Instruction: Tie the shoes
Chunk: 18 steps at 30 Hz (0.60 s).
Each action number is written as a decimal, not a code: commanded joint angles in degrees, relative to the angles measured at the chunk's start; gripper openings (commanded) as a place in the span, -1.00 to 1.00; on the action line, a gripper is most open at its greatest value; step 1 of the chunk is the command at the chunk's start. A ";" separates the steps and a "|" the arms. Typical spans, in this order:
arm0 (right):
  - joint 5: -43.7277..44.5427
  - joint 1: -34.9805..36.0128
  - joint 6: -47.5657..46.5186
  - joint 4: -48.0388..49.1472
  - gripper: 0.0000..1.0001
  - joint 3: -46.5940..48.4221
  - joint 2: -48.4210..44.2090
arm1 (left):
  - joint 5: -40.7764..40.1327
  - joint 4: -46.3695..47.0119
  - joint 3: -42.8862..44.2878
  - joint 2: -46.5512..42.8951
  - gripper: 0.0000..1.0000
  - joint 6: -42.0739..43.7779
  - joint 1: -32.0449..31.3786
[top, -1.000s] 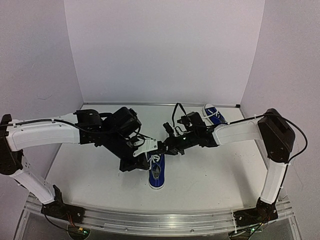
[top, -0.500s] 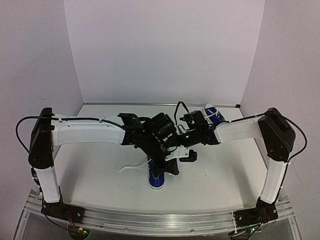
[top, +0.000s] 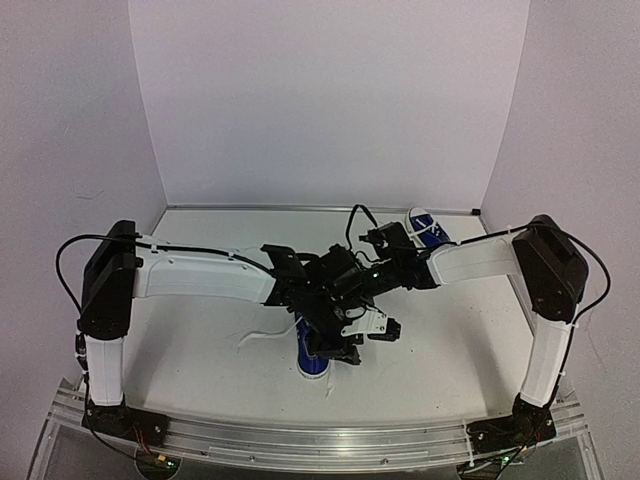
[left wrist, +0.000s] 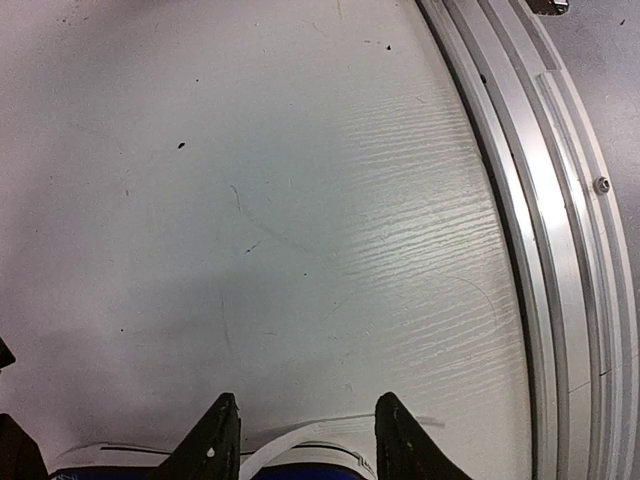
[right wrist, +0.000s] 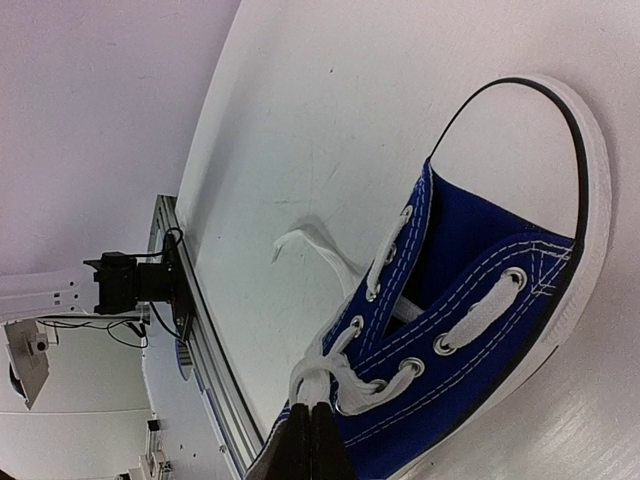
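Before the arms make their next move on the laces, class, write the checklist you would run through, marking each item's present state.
1. Right gripper holds the lace: ok, it is shut on it beside the near shoe's eyelets.
2. Left gripper is ready to grasp: ok, its fingers are apart above the shoe.
3. Loose lace end can be found: ok, it lies on the table left of the shoe.
4. Bow formed: not ok, none is visible.
5. Second shoe is out of the way: ok, it sits at the far right.
6. Left fingers are clear of the shoe: cannot tell.
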 commanded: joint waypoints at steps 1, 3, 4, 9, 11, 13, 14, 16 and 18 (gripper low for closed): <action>-1.21 -0.02 -1.44 0.22 -1.00 1.10 0.20 | -1.06 4.44 -1.00 -4.88 -0.07 -1.41 -0.22; -1.26 -0.06 -1.50 0.28 -1.00 0.88 0.04 | -1.15 6.80 -2.89 -6.96 -0.08 -2.61 -0.10; -1.26 -0.08 -1.56 0.24 -1.00 0.76 -0.09 | -1.60 8.54 -4.48 -8.37 -0.09 -3.87 0.13; -0.84 -0.04 -1.58 0.36 -1.00 0.50 -1.08 | 2.22 18.11 -16.33 -18.89 -0.32 -12.23 8.04; -0.87 -0.05 -1.50 0.31 -1.00 0.47 -1.33 | 1.66 22.78 -22.15 -23.16 -0.29 -14.76 11.29; -0.87 -0.06 -1.40 0.31 -1.00 0.36 -1.52 | -0.67 26.48 -26.53 -26.43 -0.24 -16.10 13.38; -0.87 -0.03 -1.33 0.31 -1.00 0.35 -1.53 | -1.69 27.45 -27.85 -27.06 -0.26 -16.48 14.02; -0.85 -0.04 -1.25 0.31 -1.00 0.34 -1.53 | -2.25 27.40 -28.32 -27.05 -0.35 -16.84 15.46; -0.84 -0.08 -1.13 0.32 -1.00 0.37 -1.53 | -1.34 26.92 -28.18 -26.05 -0.44 -16.49 16.05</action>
